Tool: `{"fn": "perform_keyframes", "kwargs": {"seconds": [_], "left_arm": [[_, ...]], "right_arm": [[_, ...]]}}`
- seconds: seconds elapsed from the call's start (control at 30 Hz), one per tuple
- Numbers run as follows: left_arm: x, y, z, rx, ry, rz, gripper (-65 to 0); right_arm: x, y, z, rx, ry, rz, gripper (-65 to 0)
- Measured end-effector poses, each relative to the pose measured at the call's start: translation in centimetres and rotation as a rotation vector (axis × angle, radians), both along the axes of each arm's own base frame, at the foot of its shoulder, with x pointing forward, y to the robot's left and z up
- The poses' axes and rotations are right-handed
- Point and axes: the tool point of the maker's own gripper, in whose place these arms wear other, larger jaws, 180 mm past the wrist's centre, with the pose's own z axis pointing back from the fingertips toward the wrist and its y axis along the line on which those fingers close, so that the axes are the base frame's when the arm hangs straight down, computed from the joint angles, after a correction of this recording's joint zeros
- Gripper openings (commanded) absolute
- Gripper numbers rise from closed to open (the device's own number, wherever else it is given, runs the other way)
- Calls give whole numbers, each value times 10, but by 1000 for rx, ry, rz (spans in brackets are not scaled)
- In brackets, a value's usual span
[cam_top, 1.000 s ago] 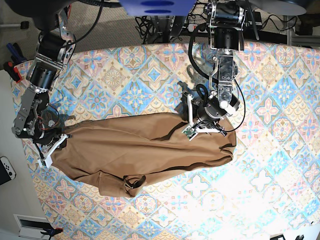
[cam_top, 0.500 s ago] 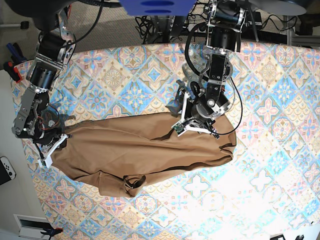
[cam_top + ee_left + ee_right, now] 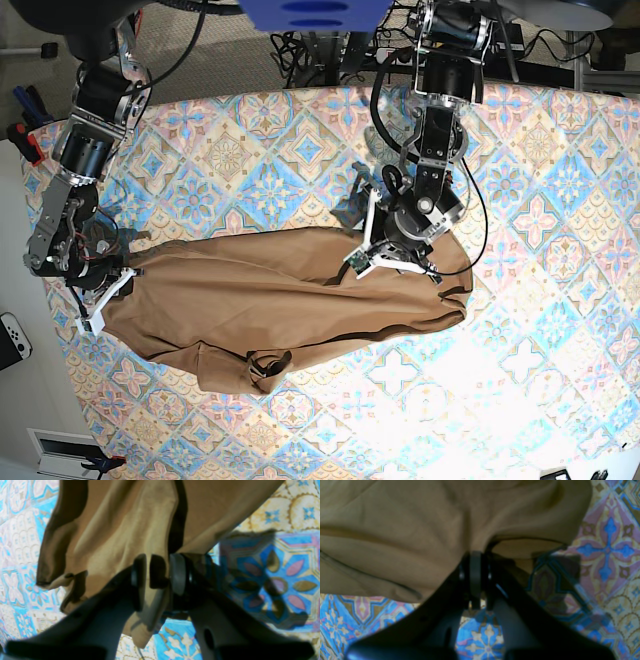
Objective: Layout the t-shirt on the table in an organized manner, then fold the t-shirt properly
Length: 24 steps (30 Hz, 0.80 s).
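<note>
The tan t-shirt lies bunched in a long band across the patterned table, with a twisted lump at its lower left. My left gripper sits on the shirt's upper right edge. In the left wrist view my left gripper is part open around a fold of the t-shirt, which hangs between its fingers. My right gripper holds the shirt's left end. In the right wrist view my right gripper is pressed shut where the creases of the t-shirt gather.
The table's left edge runs close beside my right arm, with a white controller on the floor beyond it. Cables and the arm mounts line the far edge. Bare patterned cover stretches to the right and front.
My left arm has swung from a rightward lean to more upright, and its gripper has shifted slightly left along the shirt's upper edge. The right arm has not moved.
</note>
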Motion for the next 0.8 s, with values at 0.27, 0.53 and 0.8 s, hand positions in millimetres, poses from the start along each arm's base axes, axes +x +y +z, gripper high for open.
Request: {"fn": "perform_keyframes", "kwargs": {"seconds": [0.27,0.53,0.8], "left_arm": [[-3,1,4,-6,-11,7,-498],[8,3,11,1,-30,9,-650],[-4,8,21,18,-45,28,-650]], "right_arm": [[0,0,0,0,1,0,-650],[0,0,0,1,1,0,-650],[1,-1,3,-4,-10,-1,-650]]}}
